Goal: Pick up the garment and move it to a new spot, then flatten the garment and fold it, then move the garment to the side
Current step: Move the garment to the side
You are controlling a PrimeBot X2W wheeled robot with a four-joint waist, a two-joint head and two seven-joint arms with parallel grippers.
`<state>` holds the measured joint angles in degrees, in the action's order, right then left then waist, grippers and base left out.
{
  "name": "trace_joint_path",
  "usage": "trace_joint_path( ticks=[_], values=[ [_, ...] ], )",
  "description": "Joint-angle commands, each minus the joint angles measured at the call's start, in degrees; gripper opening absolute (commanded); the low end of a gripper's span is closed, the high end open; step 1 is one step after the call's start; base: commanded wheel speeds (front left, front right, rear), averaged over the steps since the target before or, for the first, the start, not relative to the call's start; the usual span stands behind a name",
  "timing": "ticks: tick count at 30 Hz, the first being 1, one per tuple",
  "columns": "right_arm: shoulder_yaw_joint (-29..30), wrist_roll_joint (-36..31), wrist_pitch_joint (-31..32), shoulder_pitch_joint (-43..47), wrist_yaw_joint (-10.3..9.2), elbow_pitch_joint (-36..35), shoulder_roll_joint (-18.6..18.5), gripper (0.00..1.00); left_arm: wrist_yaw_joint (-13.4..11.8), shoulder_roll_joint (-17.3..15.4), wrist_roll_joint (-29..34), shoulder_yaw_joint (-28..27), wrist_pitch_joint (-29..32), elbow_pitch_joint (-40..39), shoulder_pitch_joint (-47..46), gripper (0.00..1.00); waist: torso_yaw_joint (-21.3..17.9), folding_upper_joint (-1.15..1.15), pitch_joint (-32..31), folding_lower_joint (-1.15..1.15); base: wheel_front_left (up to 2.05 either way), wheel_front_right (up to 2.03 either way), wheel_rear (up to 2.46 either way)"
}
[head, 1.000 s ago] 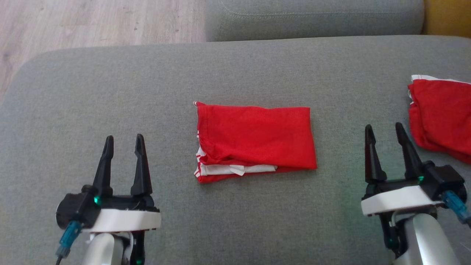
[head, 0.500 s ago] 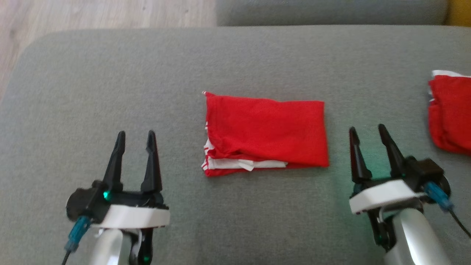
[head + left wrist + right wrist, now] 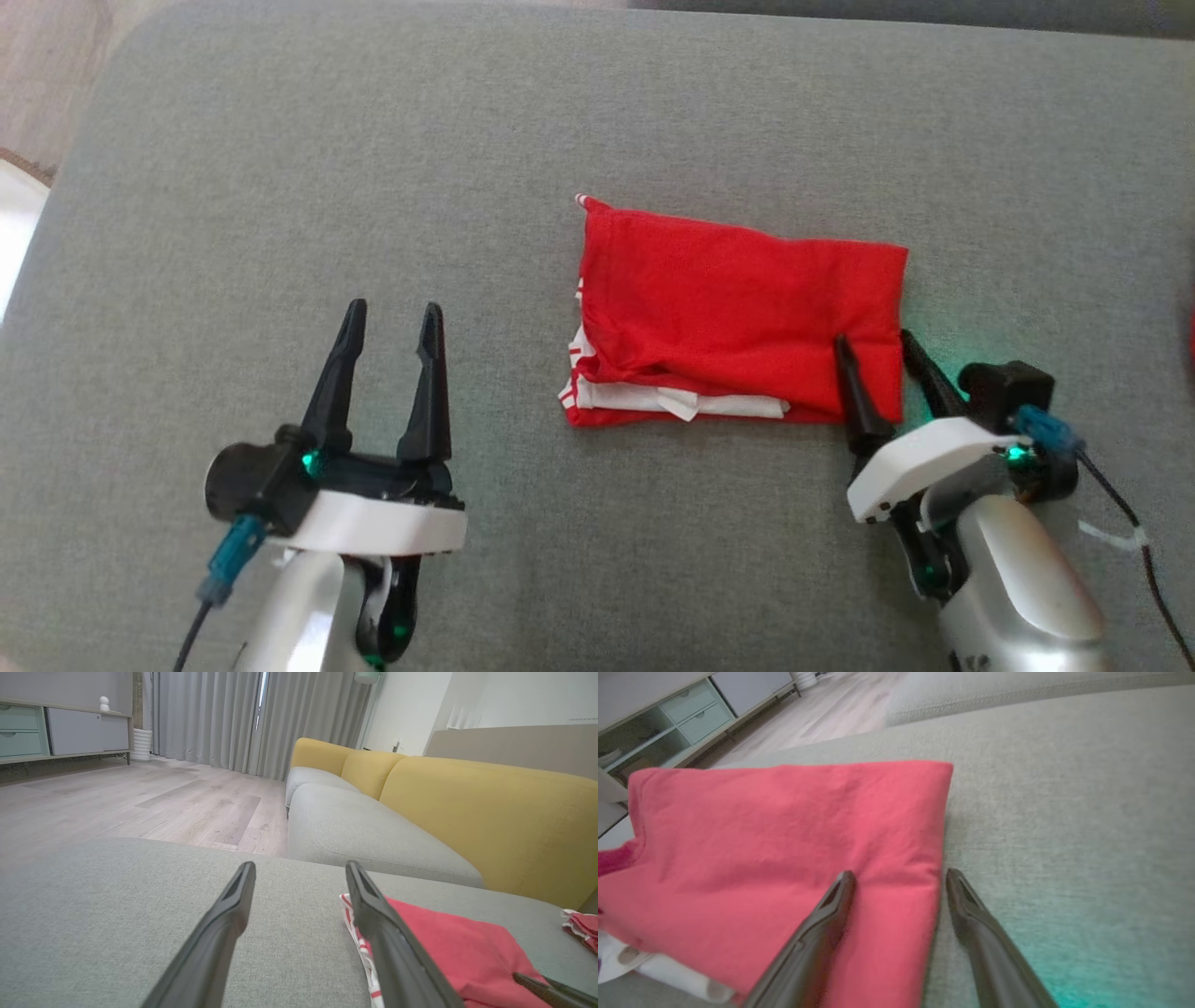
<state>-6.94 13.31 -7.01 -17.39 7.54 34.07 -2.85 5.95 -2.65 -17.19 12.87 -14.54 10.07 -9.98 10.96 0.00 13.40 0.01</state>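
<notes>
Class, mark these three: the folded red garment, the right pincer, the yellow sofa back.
Folded red cloth garment with white trim (image 3: 738, 299): head view, middle of its top layer.
Right pincer with two dark fingers (image 3: 873, 336): head view, midway between its fingertips.
Yellow upholstered sofa back (image 3: 486, 812): left wrist view, its front face.

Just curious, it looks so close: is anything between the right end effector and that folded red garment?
Nothing visible. The right end effector hangs open at the right edge of the garment, one finger over cloth, the other over bare cushion.
</notes>
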Motion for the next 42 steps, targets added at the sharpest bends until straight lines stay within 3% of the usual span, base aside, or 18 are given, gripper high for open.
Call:
trace_joint_path(
  ticks=[1,3,4,5,6,10,16,21,26,31,38,42],
  values=[
    [-2.1,0.7,0.3,-2.0,-0.05,0.1,0.0,1.0,-0.3,-0.2,-0.9,-1.4,-0.5,-1.9,-2.3,1.0,0.3,0.0,0.2,-0.01,0.0,0.0,0.0],
    [-2.6,0.8,0.6,-2.7,-0.05,2.2,0.0,1.0,-0.1,-0.2,-1.0,-1.0,-0.5,-1.8,-2.5,1.0,0.6,0.0,0.2,-0.01,0.0,0.0,0.0],
    [-2.8,0.8,0.7,-3.1,-0.05,3.2,0.0,0.92,0.0,-0.2,-0.9,-0.8,-0.5,-1.8,-2.6,1.0,0.6,0.0,0.2,-0.01,0.0,0.0,0.0],
    [-3.0,0.8,0.5,-3.4,-0.05,3.9,0.0,0.4,0.0,-0.2,-0.8,-0.7,-0.5,-1.7,-2.7,1.0,0.7,0.0,0.2,-0.01,0.0,0.0,0.0],
    [-3.2,0.6,0.2,-3.8,-0.05,4.5,0.0,0.0,0.0,-0.2,-0.7,-0.6,-0.5,-1.7,-2.8,1.0,0.6,0.0,0.2,-0.01,0.0,0.0,0.0],
    [-3.6,-0.7,-1.3,-5.1,-0.05,5.9,0.0,0.0,0.1,-0.2,-0.3,-0.4,-0.5,-1.8,-3.0,1.0,0.1,0.0,0.0,-0.01,0.0,0.0,0.0],
    [-3.1,-8.4,-4.8,-8.2,-0.05,6.4,-0.2,0.0,0.2,-0.2,0.2,-0.6,-0.5,-2.4,-2.9,1.0,-3.5,0.0,-1.5,-0.01,0.0,0.0,0.0],
    [-3.6,-12.9,-5.5,-9.7,-0.05,3.9,-2.8,0.0,0.1,-0.2,0.5,0.0,-0.5,-3.2,-3.4,1.0,-7.7,0.0,-2.7,-0.01,0.0,0.0,0.0],
    [-6.6,-14.1,-3.9,-11.5,-0.05,-0.5,-7.8,0.0,-0.1,-0.2,0.4,1.7,-0.5,-4.0,-4.8,1.0,-12.9,0.0,-2.7,-0.01,0.0,0.0,0.0],
    [-9.7,-12.5,-0.7,-13.9,-0.05,-5.0,-15.5,0.0,-0.4,-0.2,0.5,3.6,-0.5,-4.9,-7.1,1.0,-17.7,0.0,-1.2,-0.01,0.0,0.0,0.0],
    [-6.9,-8.9,2.4,-17.3,-0.05,-7.3,-25.0,0.0,-0.1,-0.2,1.6,5.3,-0.5,-5.9,-10.1,1.0,-22.1,0.0,2.5,-0.01,0.0,0.0,0.0],
    [-3.2,-8.2,3.0,-18.8,-0.05,-5.5,-28.4,0.0,0.3,-0.2,2.6,5.1,-0.5,-6.0,-11.2,1.0,-23.0,0.0,4.9,-0.01,0.0,0.0,0.0]
  ],
)
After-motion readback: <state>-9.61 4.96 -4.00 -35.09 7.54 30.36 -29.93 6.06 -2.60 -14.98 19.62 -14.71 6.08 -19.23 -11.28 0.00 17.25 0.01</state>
